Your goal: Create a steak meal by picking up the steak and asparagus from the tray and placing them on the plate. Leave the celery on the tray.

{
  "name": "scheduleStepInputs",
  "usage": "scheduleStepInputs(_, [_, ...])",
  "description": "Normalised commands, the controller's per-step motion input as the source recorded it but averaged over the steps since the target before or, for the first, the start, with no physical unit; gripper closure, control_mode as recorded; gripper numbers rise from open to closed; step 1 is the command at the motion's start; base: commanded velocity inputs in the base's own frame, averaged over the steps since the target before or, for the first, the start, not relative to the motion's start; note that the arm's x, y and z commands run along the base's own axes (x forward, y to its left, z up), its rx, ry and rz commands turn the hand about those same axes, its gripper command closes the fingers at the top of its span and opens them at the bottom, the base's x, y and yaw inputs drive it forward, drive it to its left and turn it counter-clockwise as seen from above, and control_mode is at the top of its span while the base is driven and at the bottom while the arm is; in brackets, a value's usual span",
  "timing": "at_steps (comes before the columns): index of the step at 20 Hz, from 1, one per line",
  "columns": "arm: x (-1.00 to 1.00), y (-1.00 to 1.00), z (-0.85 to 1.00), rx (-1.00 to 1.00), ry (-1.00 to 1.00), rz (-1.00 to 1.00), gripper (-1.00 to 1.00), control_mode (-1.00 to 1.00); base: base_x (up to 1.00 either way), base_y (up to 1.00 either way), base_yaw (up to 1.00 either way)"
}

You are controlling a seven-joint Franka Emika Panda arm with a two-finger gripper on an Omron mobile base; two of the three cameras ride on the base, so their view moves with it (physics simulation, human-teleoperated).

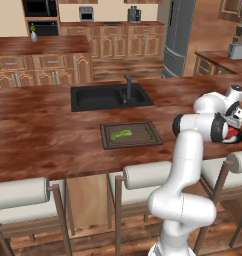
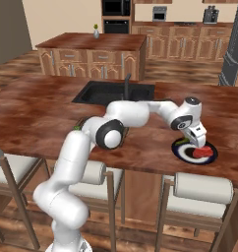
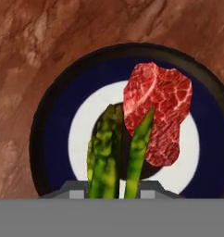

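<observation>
The plate [image 3: 53,134] lies on the wooden counter straight below my hand, and the red marbled steak [image 3: 158,111] rests on its white ring and dark centre. My gripper [image 3: 113,190] is shut on the dark green asparagus [image 3: 104,152], which sticks out over the plate beside the steak. From the right base view, the gripper [image 2: 198,143] hangs just above the plate [image 2: 179,150] and the steak [image 2: 203,151]. The light yellow-green celery [image 1: 121,134] lies on the dark brown tray [image 1: 143,131] at the counter's middle. The plate [image 1: 239,139] is partly hidden behind my arm.
A black sink [image 1: 110,96] with a dark faucet [image 1: 128,86] sits behind the tray. Cushioned stools [image 1: 143,175] line the counter's near edge. A toaster [image 1: 238,50] stands on the far right counter.
</observation>
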Motion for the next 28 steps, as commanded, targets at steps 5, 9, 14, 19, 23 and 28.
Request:
scheduleStepInputs(5, [0.29,0.00,-0.36,0.00,0.00,0.00,-1.00,-1.00,0.00,0.00,0.00])
scheduleStepInputs(9, [0.27,-0.07,-0.14,0.00,0.00,0.00,-1.00,-1.00,0.00,0.00,0.00])
scheduleStepInputs(14, [0.14,-0.14,0.01,0.00,0.00,0.00,-1.00,-1.00,0.00,0.00,0.00])
scheduleStepInputs(19, [-0.36,0.06,0.38,0.00,0.00,0.00,-1.00,-1.00,0.00,0.00,0.00])
scheduleStepInputs(23, [-0.76,0.68,0.47,-0.05,0.00,0.03,-1.00,-1.00,0.00,0.00,0.00])
scheduleStepInputs(28, [-0.83,1.00,0.40,-0.13,-0.03,0.06,-1.00,-1.00,0.00,0.00,0.00])
